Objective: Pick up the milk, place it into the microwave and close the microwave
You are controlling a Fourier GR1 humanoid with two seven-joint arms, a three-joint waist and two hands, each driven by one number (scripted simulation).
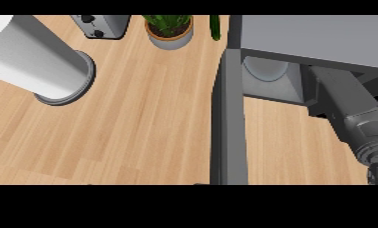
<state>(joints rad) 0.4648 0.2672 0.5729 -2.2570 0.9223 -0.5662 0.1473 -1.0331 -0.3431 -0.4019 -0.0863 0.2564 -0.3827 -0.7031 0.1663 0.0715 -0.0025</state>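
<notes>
Head view: wooden counter [148, 122], open microwave door [229, 122], potted plant [170, 29].

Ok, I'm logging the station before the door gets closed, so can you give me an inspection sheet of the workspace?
Surface: light wooden counter, bare in the middle.
Job's things: microwave at the right, its door swung open toward the view; round turntable visible inside; milk not seen.
Clutter: tall white cylinder on a grey base at the left; toaster, potted plant and a green object along the far edge.
Hands: right forearm reaches into the microwave, with the right hand hidden under its top; left hand not in view.
Cables: nothing seen.
Surroundings: nothing seen beyond the counter.
</notes>
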